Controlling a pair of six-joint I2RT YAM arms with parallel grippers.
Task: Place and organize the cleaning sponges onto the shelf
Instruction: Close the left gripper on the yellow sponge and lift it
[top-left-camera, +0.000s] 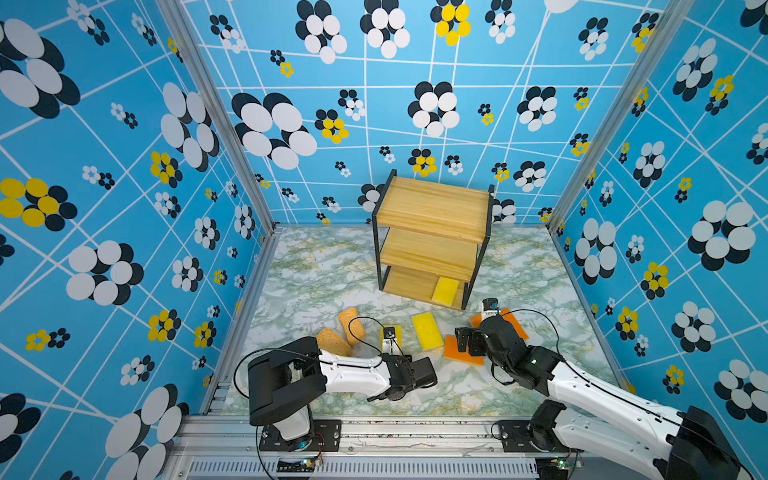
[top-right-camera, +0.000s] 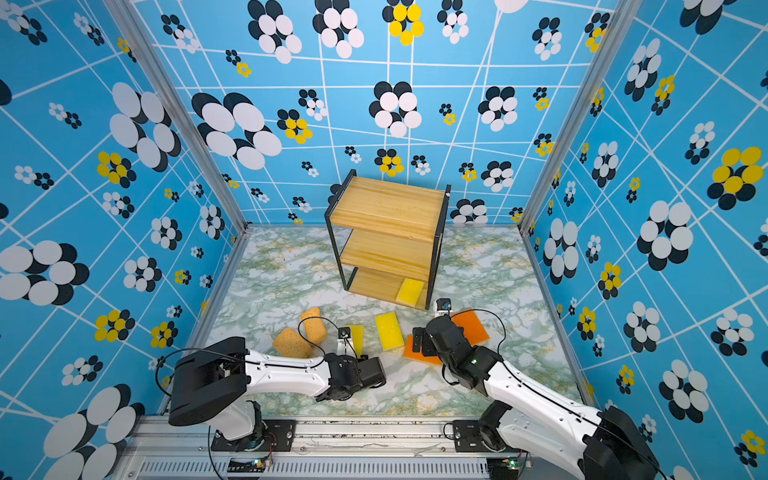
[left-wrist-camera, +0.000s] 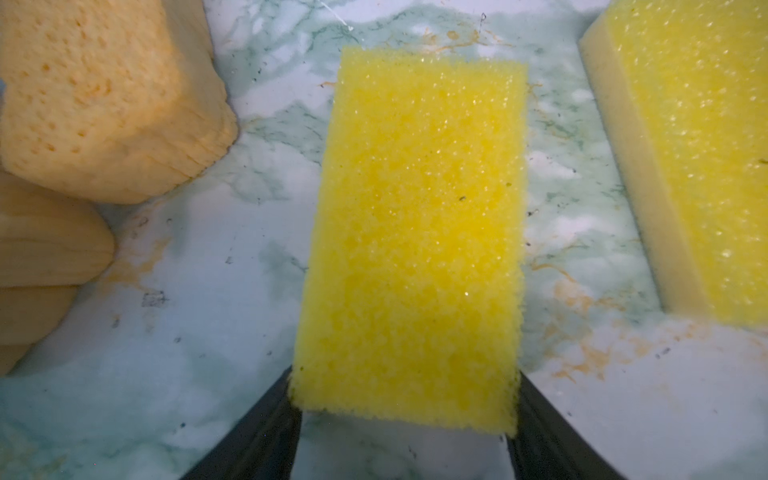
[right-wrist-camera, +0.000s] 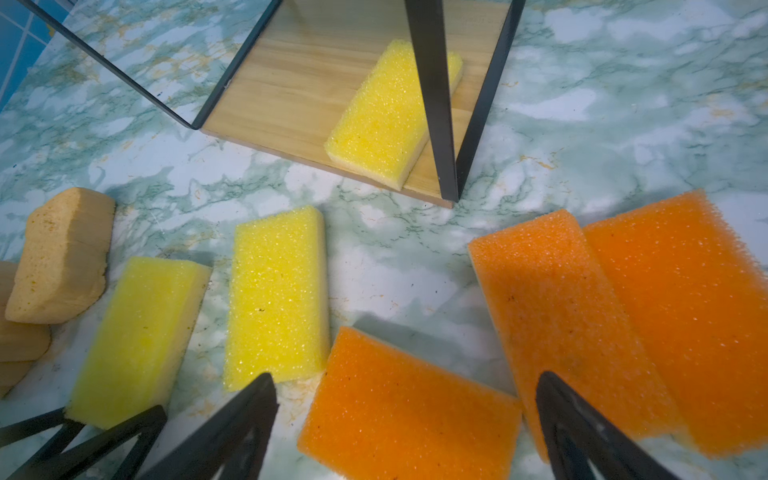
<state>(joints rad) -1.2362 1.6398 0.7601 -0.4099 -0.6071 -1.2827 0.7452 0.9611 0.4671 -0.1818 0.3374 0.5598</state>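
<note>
- yellow gripped sponge: flat rectangle at the front of the table, between the tan pair and the loose yellow one. its long axis runs front to back, in line with the gripper, and its far end points at the shelf. i cannot tell whether it rests on the table or hangs just clear of it.
- left gripper: jaws partly closed, pressed against the two long sides of the gripped sponge at its near end, holding it.
- loose yellow sponge: flat on the table just right of the gripped one. long axis front to back, far end leaning a little left.
- shelved yellow sponge: flat on the bottom board at its right end, beside the front right post. long axis front to back.
- tan sponges: two, touching each other, left of the gripped sponge.
- orange sponges: three on the table, near the shelf's right front corner. two lie side by side and touching, the third nearer the arms.
- right gripper: jaws wide apart above the orange sponges, nothing between them.
- shelf: three wooden boards in a black frame, near the back wall, turned slightly.
- table: white and green marble pattern with ochre veins.
- walls: blue with white lines and flower print, on three sides.
</note>
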